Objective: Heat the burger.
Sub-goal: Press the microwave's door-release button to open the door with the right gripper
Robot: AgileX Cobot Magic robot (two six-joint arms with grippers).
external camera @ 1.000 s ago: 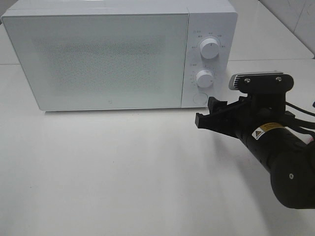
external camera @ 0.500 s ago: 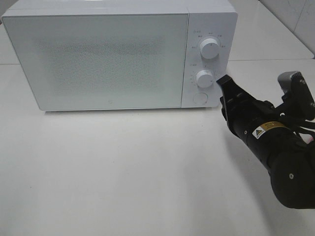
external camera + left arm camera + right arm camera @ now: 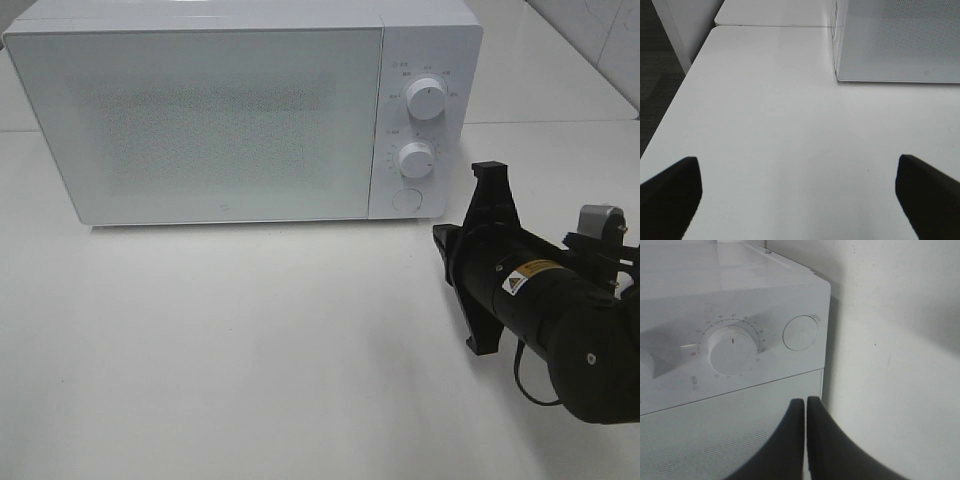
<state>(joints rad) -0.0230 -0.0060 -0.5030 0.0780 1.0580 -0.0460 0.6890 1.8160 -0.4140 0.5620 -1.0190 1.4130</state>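
Burger is what I am looking for, and I cannot see it in any of my 3 views. The big white microwave (image 3: 230, 110) sits on the far part of the white table (image 3: 250, 350). Its door (image 3: 200, 120) is shut. The door glass is milky with tiny dots, so I cannot tell if the burger is behind it.

To the right of the door is a white panel. It has 2 round knobs, the top knob (image 3: 427, 100) and the lower knob (image 3: 416, 159). A round button (image 3: 405, 198) sits under them.

My right gripper (image 3: 805, 401) is near the right front corner of the microwave. It points at the front of the microwave. Its 2 black fingers (image 3: 790, 440) are pressed tight together, and nothing is between them. In its own camera I see the lower knob and the round button close by. From up high I see a bit of bare table between the gripper and the microwave, so they look apart. The black arm (image 3: 570, 340) comes in from the near right. It has a small yellow sticker (image 3: 520, 280) on it.

My left gripper (image 3: 796, 159) shows only in its own camera. Its 2 black fingers (image 3: 670, 195) are spread wide apart. Only bare table lies between them, and they hold nothing. It hangs over the table, well apart from the microwave, nearer to me and off to the left of it. A dark floor (image 3: 655, 75) shows past the left edge of the table.
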